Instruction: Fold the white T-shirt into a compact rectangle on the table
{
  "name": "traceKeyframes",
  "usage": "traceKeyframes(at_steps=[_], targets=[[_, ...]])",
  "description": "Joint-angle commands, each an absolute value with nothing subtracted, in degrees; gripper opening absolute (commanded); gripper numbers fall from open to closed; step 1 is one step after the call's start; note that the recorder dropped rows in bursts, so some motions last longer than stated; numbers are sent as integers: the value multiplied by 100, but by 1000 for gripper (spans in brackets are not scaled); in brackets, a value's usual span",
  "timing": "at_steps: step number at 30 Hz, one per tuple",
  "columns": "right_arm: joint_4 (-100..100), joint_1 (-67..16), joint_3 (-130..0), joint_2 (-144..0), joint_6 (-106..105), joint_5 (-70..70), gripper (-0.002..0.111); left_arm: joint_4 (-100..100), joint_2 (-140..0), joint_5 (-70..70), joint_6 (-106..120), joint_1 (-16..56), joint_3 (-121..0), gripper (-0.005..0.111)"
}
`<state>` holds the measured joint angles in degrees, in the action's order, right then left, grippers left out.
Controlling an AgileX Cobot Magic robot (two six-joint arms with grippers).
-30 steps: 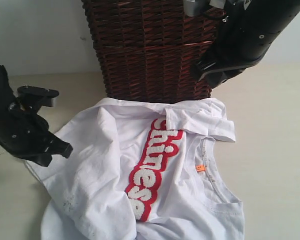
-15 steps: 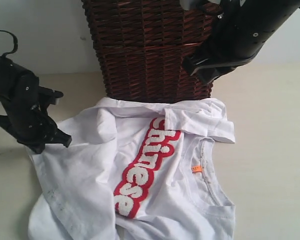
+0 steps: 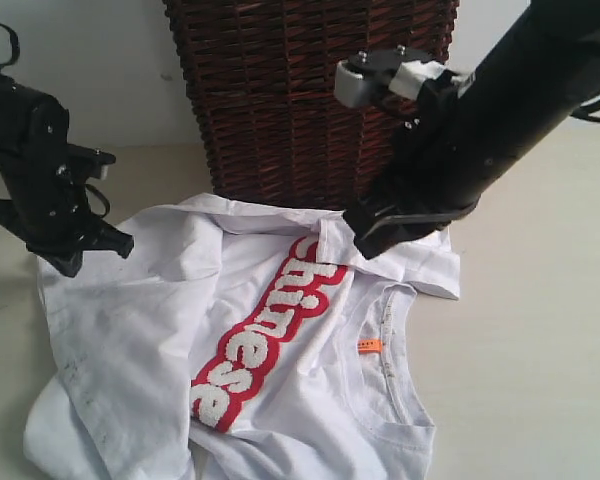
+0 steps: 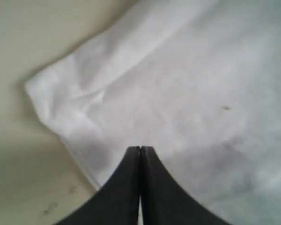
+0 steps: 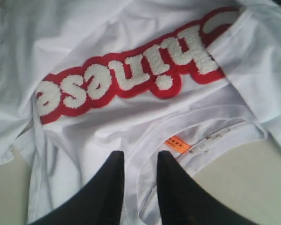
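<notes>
At ten o'clock of the T-shirt [image 3: 140,330], left gripper [image 4: 139,150] clenched by its edge; at two o'clock, right gripper [image 5: 140,157] parted, empty. Rumpled cloth may bunch on the table [image 3: 540,330], spoiling any fold

One white T-shirt [image 3: 130,330] counted, lower centre of frame. One wicker basket [image 3: 290,100] counted, upper centre. One counter [image 3: 540,350]. Two grippers counted: left gripper [image 4: 140,154], right gripper [image 5: 139,159]. One orange tag [image 3: 369,345] counted.
</notes>
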<state>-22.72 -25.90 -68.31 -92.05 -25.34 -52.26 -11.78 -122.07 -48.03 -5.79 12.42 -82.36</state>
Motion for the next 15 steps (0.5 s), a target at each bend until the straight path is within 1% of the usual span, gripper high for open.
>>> traceKeyframes(at_steps=[1, 5, 10, 15], targets=[[-2396, -2595, -6288, -9184, -2694, -5051, 29, 205, -11495, -5152, 430, 1311, -8228, 8], [-2353, -2595, -5773, -9196, -2685, -4670, 29, 542, -10722, -5268, 716, 1622, -7667, 25], [-2402, -2595, -5409, -9426, -2671, -3834, 29, 681, -9927, -5268, 716, 2316, -6648, 33], [-2547, -2595, -5397, -9969, -2671, -3740, 28, 1001, -9735, -4997, 813, 3120, -5717, 39]])
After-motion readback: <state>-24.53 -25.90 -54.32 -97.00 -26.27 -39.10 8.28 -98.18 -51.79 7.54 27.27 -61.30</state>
